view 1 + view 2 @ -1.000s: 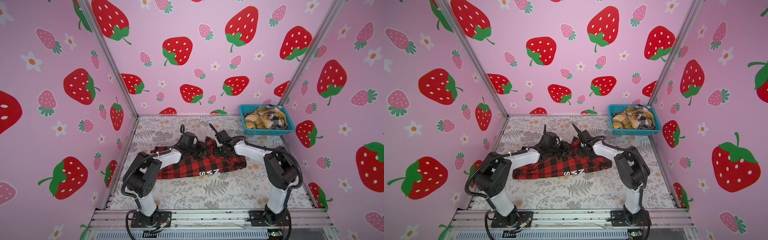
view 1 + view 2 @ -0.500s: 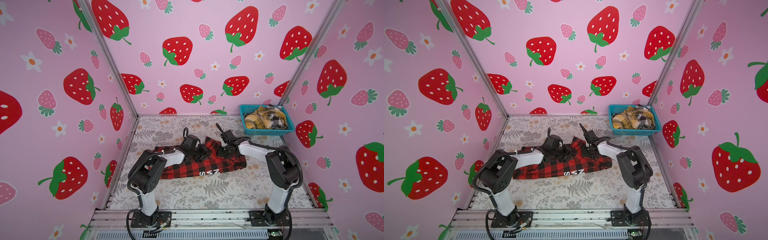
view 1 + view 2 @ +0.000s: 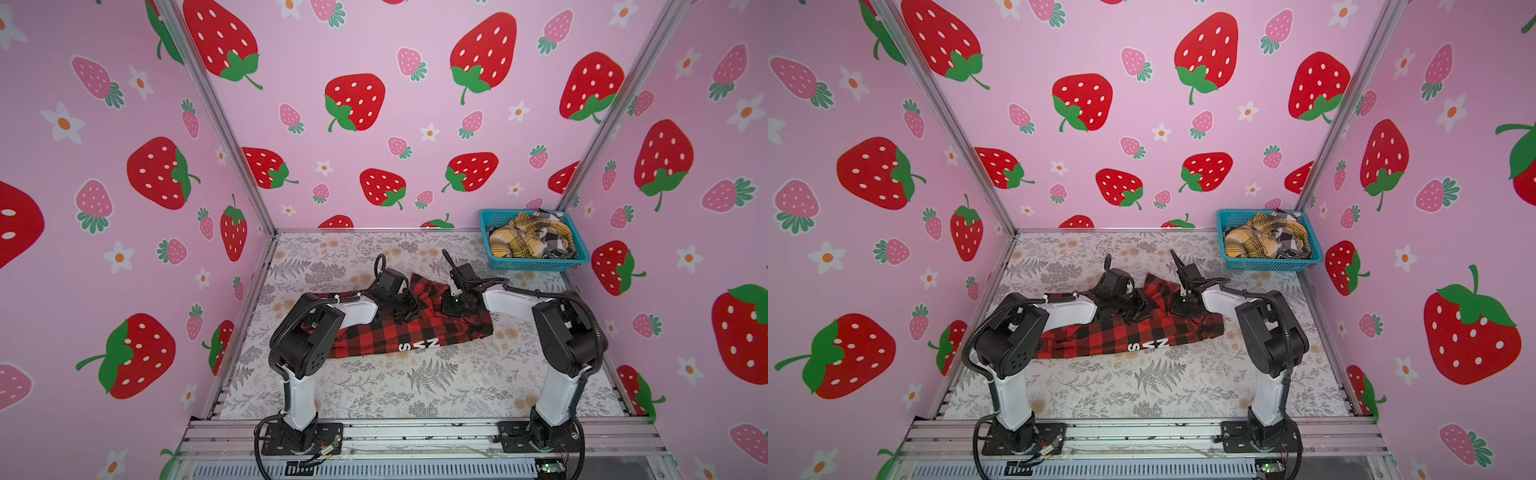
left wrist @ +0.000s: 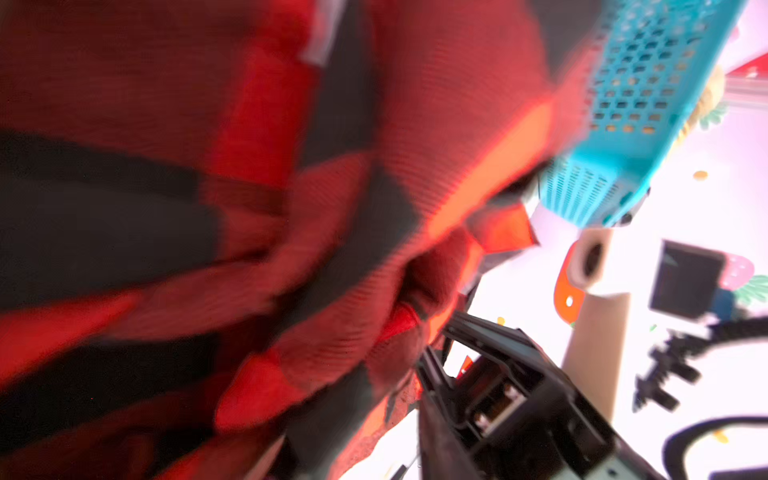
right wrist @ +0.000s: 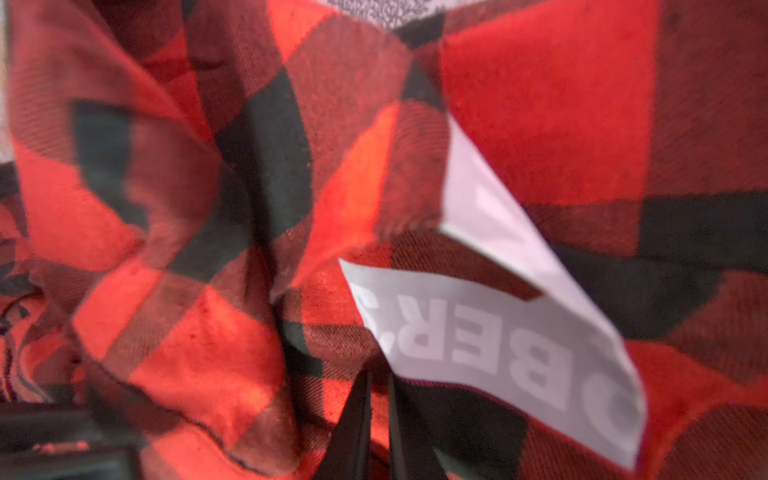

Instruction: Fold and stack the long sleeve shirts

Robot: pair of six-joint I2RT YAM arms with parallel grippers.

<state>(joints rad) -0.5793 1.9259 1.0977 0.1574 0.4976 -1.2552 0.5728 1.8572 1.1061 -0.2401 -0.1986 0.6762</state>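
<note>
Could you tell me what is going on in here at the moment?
Two robot arms are working on a red-and-black checked flannel shirt lying rumpled on the floral-patterned table. The right gripper is pinched shut on cloth near its white lettering; the left gripper is in the bunched fabric beside it, grip too blurred to judge. A teal plastic basket in the far corner holds more plaid garments.

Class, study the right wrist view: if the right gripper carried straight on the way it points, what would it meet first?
The red-and-black plaid flannel shirt. The right gripper points straight into its bunched folds, and cloth apparently sits between its near-closed jaws.
</note>
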